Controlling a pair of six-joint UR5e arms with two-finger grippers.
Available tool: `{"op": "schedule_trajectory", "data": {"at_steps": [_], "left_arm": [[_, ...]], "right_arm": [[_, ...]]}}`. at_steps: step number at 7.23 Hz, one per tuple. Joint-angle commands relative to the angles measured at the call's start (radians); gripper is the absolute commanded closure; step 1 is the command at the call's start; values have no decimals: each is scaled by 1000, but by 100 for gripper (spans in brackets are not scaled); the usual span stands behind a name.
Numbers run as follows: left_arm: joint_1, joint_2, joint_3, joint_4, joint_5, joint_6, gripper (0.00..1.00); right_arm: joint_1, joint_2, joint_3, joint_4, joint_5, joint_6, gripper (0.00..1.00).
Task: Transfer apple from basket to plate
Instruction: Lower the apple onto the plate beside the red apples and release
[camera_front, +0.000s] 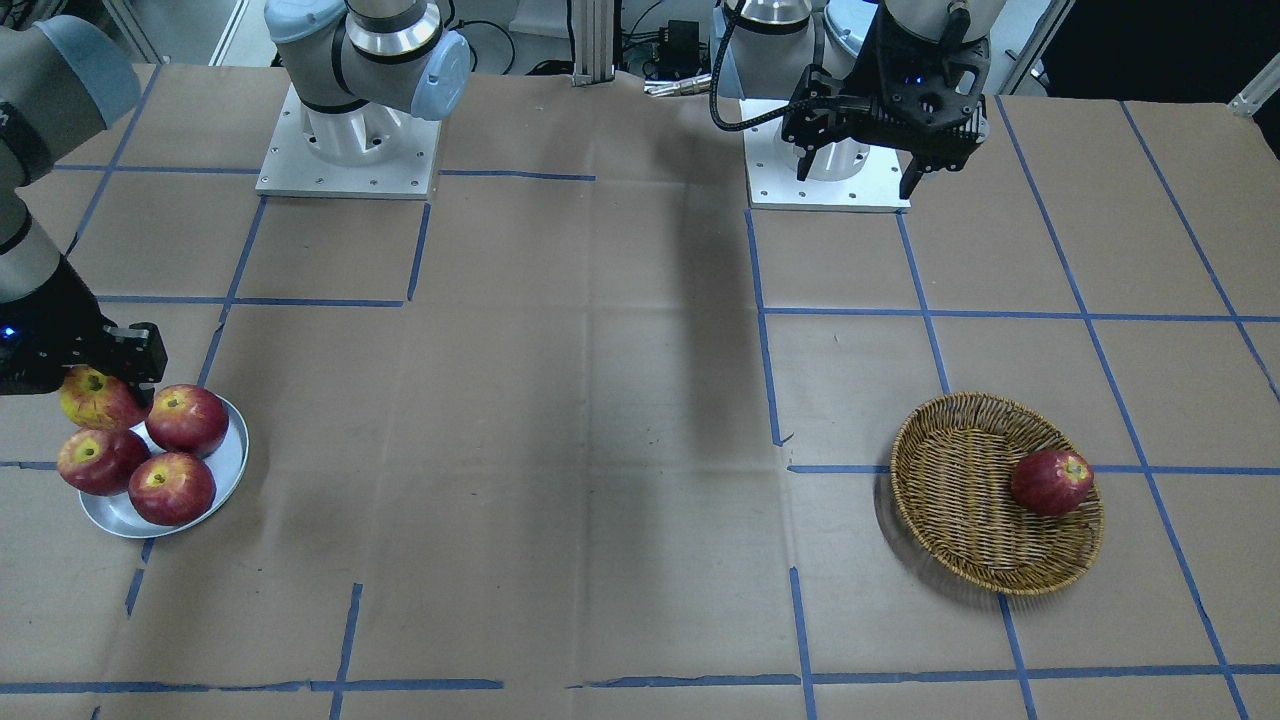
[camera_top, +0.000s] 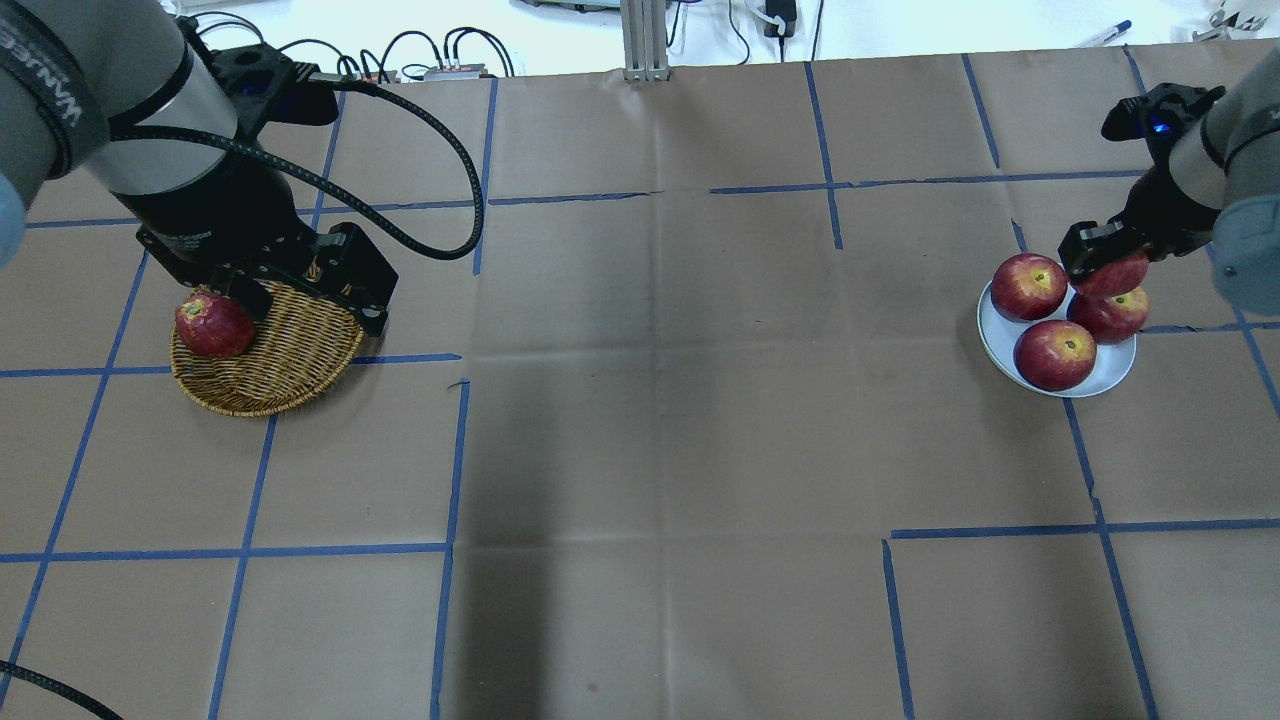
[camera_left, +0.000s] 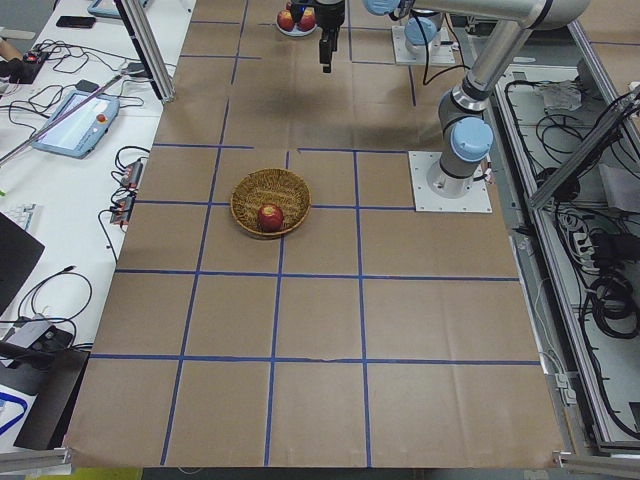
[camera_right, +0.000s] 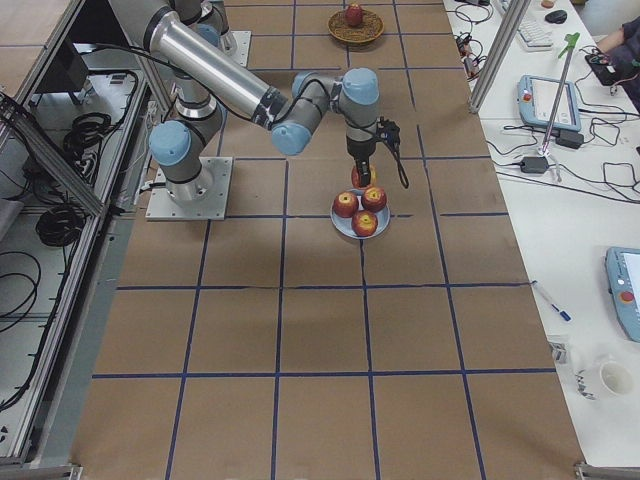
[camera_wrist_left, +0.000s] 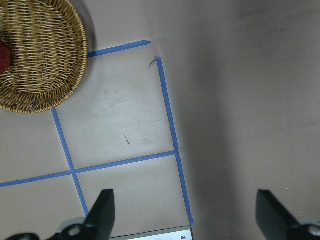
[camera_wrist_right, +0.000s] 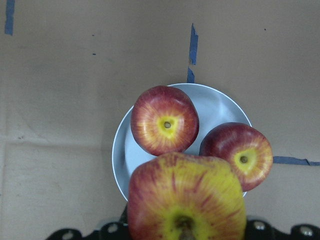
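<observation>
Brown-paper desk, blue tape grid. Basket on the left-arm side, holding one dark-red apple. Metal plate on the right-arm side, carrying three red apples. Right fingers clamped on the yellow-streaked apple, hanging over the plate's edge, close to the red ones; contact with plate unclear. Left fingers spread wide, empty, raised over bare desk near basket.
</observation>
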Motion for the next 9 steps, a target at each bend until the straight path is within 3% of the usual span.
{"op": "schedule_trajectory", "data": {"at_steps": [1, 4, 5, 6, 9], "left_arm": [[0, 0, 0, 0, -5, 0, 1], [0, 0, 0, 0, -5, 0, 1], [0, 0, 0, 0, -5, 0, 1], [0, 2, 0, -2, -5, 0, 1], [0, 2, 0, -2, -8, 0, 1]], "right_arm": [[-20, 54, 62, -126, 15, -31, 61], [-40, 76, 62, -137, 15, -36, 61], [-48, 83, 62, -145, 14, -36, 45], [-48, 87, 59, -145, 14, -29, 0], [-25, 35, 3, -129, 22, 10, 0]]}}
